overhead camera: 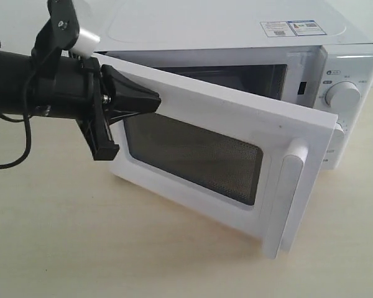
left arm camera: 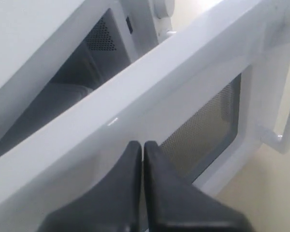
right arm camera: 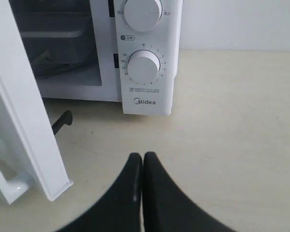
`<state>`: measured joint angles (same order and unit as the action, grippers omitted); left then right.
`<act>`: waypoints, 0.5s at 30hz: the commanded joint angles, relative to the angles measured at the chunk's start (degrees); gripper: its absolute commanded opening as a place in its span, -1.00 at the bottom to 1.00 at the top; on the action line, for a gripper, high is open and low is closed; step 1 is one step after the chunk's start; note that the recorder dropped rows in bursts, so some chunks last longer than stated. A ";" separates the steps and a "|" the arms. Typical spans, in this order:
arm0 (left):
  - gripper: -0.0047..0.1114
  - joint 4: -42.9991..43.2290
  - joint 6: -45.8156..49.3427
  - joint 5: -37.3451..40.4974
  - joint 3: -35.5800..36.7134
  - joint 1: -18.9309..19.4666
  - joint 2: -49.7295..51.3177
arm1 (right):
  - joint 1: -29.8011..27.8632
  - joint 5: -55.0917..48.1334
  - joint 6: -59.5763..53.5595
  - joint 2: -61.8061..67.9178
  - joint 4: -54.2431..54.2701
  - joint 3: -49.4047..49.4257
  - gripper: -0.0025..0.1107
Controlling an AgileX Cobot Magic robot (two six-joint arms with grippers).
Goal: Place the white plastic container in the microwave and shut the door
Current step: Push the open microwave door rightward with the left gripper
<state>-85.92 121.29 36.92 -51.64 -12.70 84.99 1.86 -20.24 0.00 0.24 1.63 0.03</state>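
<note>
The white microwave (overhead camera: 236,25) stands at the back of the table, its door (overhead camera: 236,115) swung about halfway between open and shut. My left gripper (overhead camera: 156,99) is shut with nothing in it, its tips against the door's outer frame above the dark window (overhead camera: 193,155), far from the bar handle (overhead camera: 295,186). The left wrist view shows those shut tips (left arm camera: 143,143) at the door's frame (left arm camera: 135,111). Inside the cavity, the white plastic container (right arm camera: 53,35) shows dimly. My right gripper (right arm camera: 143,154) is shut and empty, above the table in front of the dials (right arm camera: 143,66).
The beige table (overhead camera: 81,248) spreads in front of the microwave. A black cable (overhead camera: 22,149) hangs from the left arm. The door's free edge (right arm camera: 34,135) stands close to the right gripper. A pale wall (right arm camera: 241,24) rises behind the table.
</note>
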 commanded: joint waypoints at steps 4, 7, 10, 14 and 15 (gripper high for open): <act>-0.85 -2.19 0.80 -5.27 -1.72 -0.54 2.95 | -0.16 0.27 0.00 -0.24 -0.55 -0.03 -0.96; -0.85 -4.46 0.80 -5.43 -2.83 -0.54 3.82 | -0.16 0.27 0.00 -0.24 -0.55 -0.03 -0.96; -0.85 -8.18 0.80 -5.43 -3.99 -0.54 4.47 | -0.16 0.27 0.00 -0.24 -0.55 -0.03 -0.96; -0.85 -9.44 0.80 -5.43 -5.58 -0.54 5.74 | -0.16 0.27 0.00 -0.24 -0.55 -0.03 -0.96; -0.85 -9.44 0.80 -5.43 -5.72 -0.54 6.04 | -0.16 0.27 0.00 -0.24 -0.55 -0.03 -0.96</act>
<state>-94.01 121.94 31.90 -56.33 -12.94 90.07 1.86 -20.24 0.00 0.24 1.63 0.03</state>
